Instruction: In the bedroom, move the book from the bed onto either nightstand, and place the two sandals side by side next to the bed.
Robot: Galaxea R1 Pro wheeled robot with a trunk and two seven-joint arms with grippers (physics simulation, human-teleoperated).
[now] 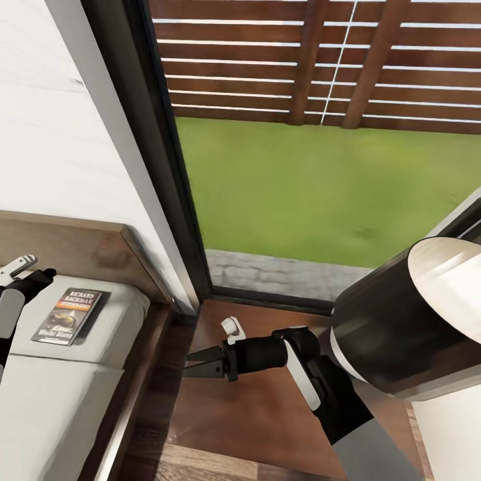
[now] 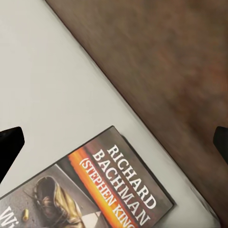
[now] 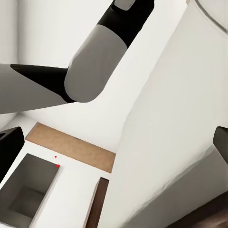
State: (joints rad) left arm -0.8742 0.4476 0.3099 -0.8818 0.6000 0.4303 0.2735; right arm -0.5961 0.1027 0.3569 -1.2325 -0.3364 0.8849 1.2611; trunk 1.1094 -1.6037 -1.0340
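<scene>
The book (image 1: 70, 314) lies flat on the bed's pale mattress (image 1: 60, 401), close to the brown headboard (image 1: 80, 250). Its cover reads "RICHARD BACHMAN" in the left wrist view (image 2: 114, 190). My left gripper (image 1: 30, 269) hovers just beyond the book's top edge, open, its fingertips spread wide (image 2: 114, 142) and holding nothing. My right gripper (image 1: 190, 366) is open and empty (image 3: 114, 142), pointing toward the bed above the nightstand's glossy brown top (image 1: 254, 414). The sandals are out of view.
A tall dark-framed window (image 1: 167, 200) faces me, with grass and a slatted brown fence beyond. A large dark cylinder with a pale top (image 1: 414, 321) looms at the right over the nightstand. A narrow dark gap separates bed frame and nightstand.
</scene>
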